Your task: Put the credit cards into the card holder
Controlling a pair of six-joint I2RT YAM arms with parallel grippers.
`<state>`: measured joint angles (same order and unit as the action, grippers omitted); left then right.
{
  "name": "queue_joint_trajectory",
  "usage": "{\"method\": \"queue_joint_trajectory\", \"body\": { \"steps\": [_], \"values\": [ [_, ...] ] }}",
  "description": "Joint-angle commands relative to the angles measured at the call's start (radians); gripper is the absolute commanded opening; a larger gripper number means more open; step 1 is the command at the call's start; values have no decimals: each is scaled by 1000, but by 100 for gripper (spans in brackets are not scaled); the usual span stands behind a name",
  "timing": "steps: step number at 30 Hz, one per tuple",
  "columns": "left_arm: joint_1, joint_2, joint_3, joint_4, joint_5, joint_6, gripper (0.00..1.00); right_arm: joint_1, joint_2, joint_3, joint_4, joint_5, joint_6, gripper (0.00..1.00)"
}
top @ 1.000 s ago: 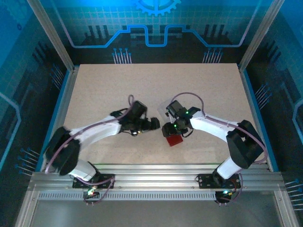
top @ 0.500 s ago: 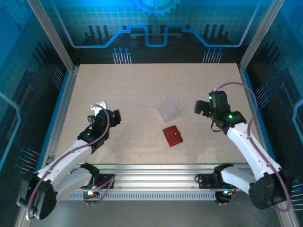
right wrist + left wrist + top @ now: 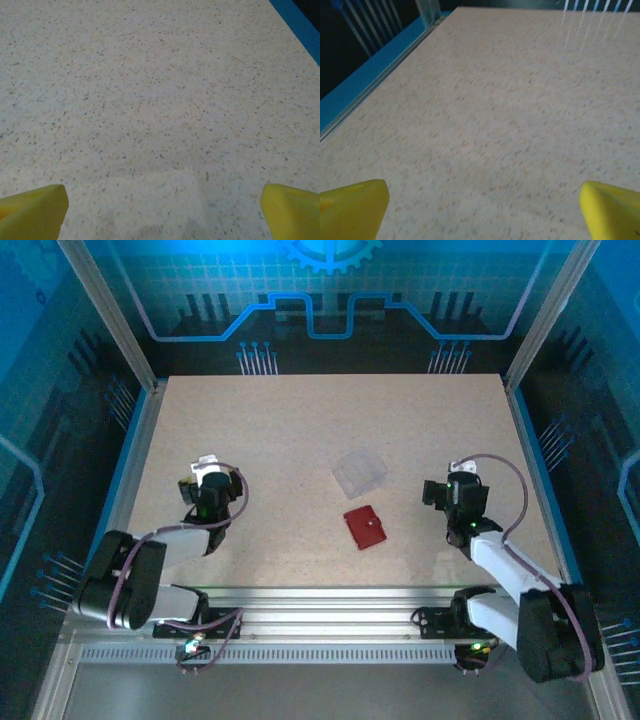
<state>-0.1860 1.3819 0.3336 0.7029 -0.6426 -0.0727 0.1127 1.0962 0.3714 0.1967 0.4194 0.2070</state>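
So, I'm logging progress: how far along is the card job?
Done, apparently: the card holder lies closed near the clear box; its contents are hidden. In hand: nothing; the left gripper and right gripper are open, empty, away from it. Left: seemingly nothing.

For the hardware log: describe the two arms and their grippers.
The left arm and right arm have white links with black joint housings and black wrists. A thin purplish cable loops along each. The left gripper and right gripper carry bright yellow, wedge-shaped fingers.
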Motion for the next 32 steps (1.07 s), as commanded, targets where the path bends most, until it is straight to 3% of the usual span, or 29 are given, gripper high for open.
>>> {"method": "queue_joint_trajectory", "body": {
  "steps": [1,2,5,6,9,14,15,18,24,27,32],
  "values": [
    [35,123,-78,475,142,121,99,-73,66,-27,277,-128,-12,100],
    [40,168,-103,582,179,148,99,-84,86,-33,325,-157,-19,100],
    [78,153,-74,433,289,96,99,-106,155,-12,397,-203,-25,100],
    [99,208,-55,488,295,100,99,-111,185,5,411,-237,-44,100],
    [117,161,-26,348,316,62,99,-105,255,50,433,-321,-126,100],
    [118,175,-13,353,319,75,99,-60,413,27,639,-298,-184,100],
    [113,173,-10,341,319,74,99,-46,407,55,566,-296,-196,100],
    [114,174,32,266,320,72,99,-45,407,60,554,-314,-203,100],
    [115,173,26,274,333,74,99,-43,410,61,559,-319,-210,100],
    [147,169,44,229,409,61,99,-39,409,60,558,-314,-212,100],
    [151,169,44,229,445,72,99,-39,409,60,561,-314,-212,100]
  ]
}}
